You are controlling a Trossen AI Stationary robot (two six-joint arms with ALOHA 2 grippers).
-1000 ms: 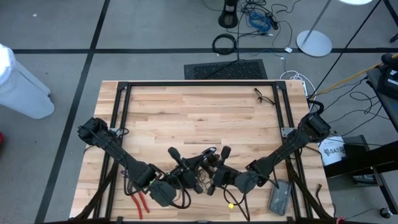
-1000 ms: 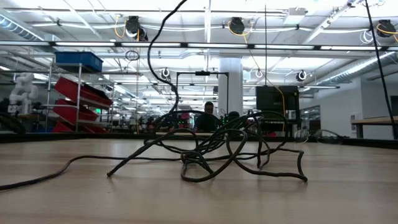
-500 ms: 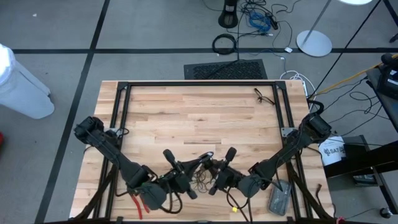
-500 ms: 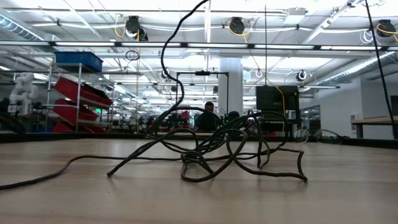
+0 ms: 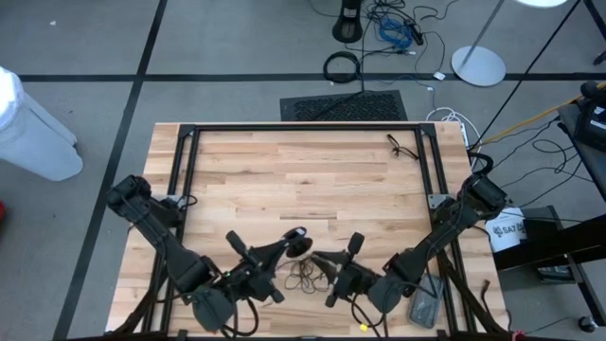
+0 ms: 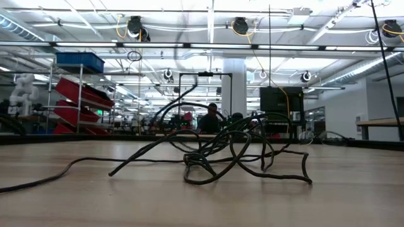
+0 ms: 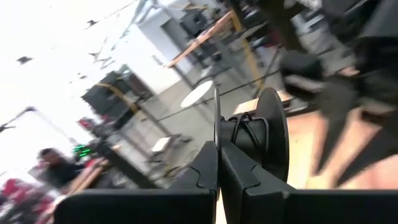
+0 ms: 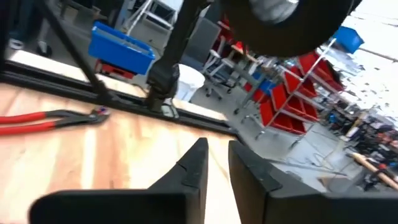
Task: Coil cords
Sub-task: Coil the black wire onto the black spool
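Jaws of left gripper (image 5: 301, 237) pressed together, pinching round dark spool (image 7: 261, 142) with thin black cord (image 5: 303, 276) wound on its hub; spool held above bench (image 5: 312, 180) near 6 o'clock edge. Right gripper (image 5: 320, 259) just beside, toward 3 o'clock, jaws slightly spread, holding nothing seen. Loose cord tangle lies on bench between both grippers, toward 6 o'clock. Red pliers (image 8: 50, 120) on bench near 7 o'clock corner. Person (image 6: 211, 117) in room beyond bench.

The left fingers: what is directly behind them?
Behind the left fingers, a dark spool wound with thin black cord stands upright. Its far side is hidden.
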